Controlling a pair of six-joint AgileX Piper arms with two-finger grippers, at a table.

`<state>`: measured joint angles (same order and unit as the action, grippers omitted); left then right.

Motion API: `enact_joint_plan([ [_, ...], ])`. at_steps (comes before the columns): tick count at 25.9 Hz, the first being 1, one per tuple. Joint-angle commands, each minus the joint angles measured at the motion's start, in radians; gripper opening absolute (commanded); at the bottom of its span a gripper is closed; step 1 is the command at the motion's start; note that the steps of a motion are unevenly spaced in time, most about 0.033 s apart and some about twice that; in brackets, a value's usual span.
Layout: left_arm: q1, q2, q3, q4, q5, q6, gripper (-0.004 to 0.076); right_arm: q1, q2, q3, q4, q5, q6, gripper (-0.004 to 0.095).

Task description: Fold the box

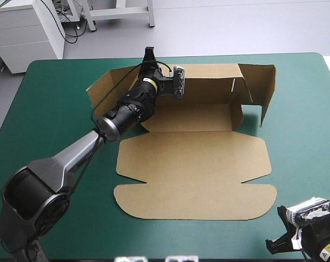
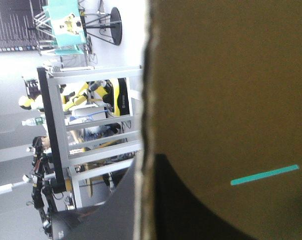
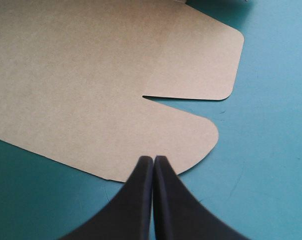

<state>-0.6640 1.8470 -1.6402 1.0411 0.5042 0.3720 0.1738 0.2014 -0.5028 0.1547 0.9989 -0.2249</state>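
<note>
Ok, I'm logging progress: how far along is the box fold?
Done: the box has its rear wall and side flaps raised. In hand: the left end effector pinches the rear wall's top edge. Left: the lid lies flat, and the right end effector is shut near its corner.

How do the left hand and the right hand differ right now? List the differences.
The left hand reaches to the raised far wall of the box; the right hand sits by the near right corner of the table, off the box. The left hand pinches that wall's top edge; the right hand is shut on nothing. Both have black fingers.
</note>
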Motion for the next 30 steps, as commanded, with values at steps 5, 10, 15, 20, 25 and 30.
enact_joint_plan([
  [5,0.001,-0.046,-0.027,0.053,-0.083,-0.018,-0.0007,-0.001,0.013,-0.024,0.010,-0.068,-0.002,-0.0014],
  [10,0.001,-0.035,-0.023,0.052,-0.059,-0.048,-0.0007,-0.001,0.013,-0.057,0.056,-0.156,-0.019,-0.0014],
  [15,0.011,-0.027,-0.023,0.054,-0.005,-0.141,-0.0007,-0.001,0.068,-0.195,0.020,-0.267,-0.048,-0.0014],
  [20,0.011,-0.027,-0.023,0.063,0.009,-0.177,-0.0007,-0.001,0.315,-0.417,-0.025,-0.271,-0.034,-0.0014],
  [25,0.011,-0.027,-0.023,0.012,0.010,-0.181,-0.0007,-0.001,0.664,-0.750,-0.032,-0.311,-0.005,-0.0014],
  [30,0.011,-0.027,-0.023,-0.030,0.012,-0.190,-0.0007,-0.001,1.031,-1.109,-0.119,-0.218,0.074,-0.0014],
])
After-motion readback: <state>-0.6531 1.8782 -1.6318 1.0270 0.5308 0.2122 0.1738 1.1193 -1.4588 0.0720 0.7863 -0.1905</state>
